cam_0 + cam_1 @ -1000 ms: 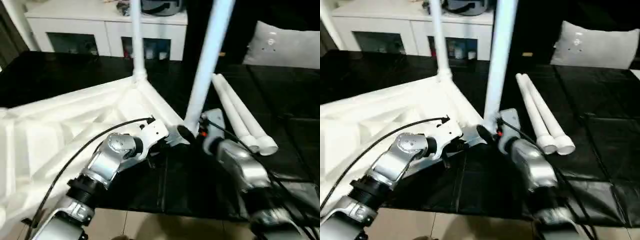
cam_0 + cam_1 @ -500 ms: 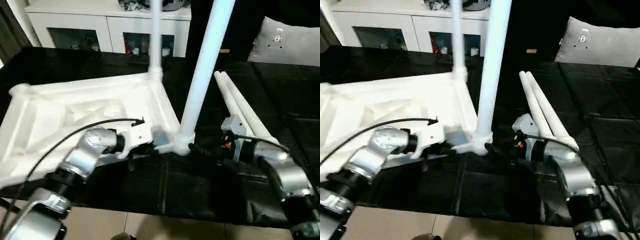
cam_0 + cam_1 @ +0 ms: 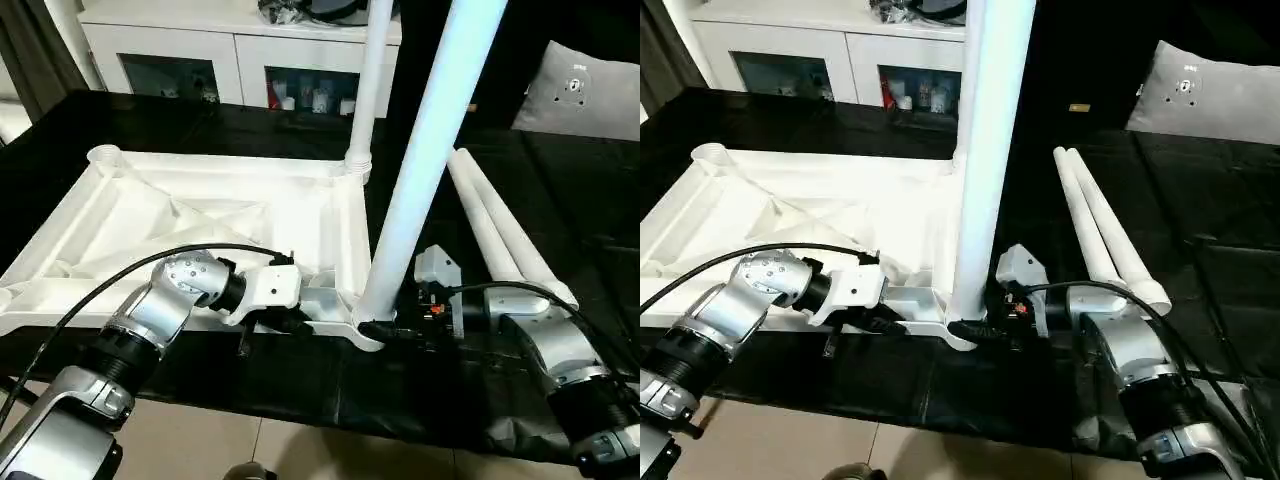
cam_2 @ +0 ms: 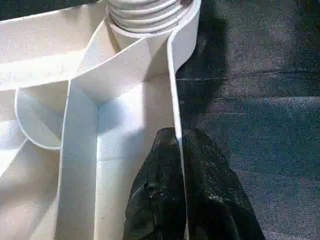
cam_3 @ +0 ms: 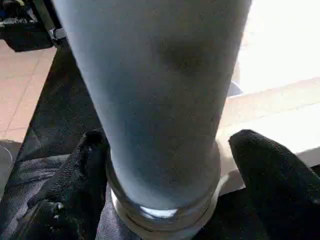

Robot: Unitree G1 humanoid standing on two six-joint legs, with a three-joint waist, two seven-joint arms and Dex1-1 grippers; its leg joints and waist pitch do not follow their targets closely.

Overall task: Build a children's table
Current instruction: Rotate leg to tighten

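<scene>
Two legs stand upright in the upturned table top point(image 3: 200, 215), which lies ribbed side up on the black bench point(image 3: 300, 390): the near leg point(image 3: 420, 170) in the corner socket closest to me, the far leg point(image 3: 368, 80) in the socket behind it along the same short edge. Two loose legs point(image 3: 500, 235) lie flat side by side on the bench to my right, their long axes running away from me and a little leftward.

My right fingers point(image 5: 160, 175) stand spread on either side of the near leg just above its socket collar; one black finger point(image 5: 80, 165) sits on each flank and the leg's long axis rises straight up between them. I judge they bracket the leg rather than squeeze it, though I cannot see whether the pads touch. My left fingers point(image 4: 180, 185) are clenched on the thin rim wall of the table top, one pad inside and one outside, a short way along the rim from that same socket.

So the near leg lies directly between my right fingers, and the loose legs lie beyond my right forearm, well apart from my left. I judge the right arm is the one to reach them, while the left pins the top
</scene>
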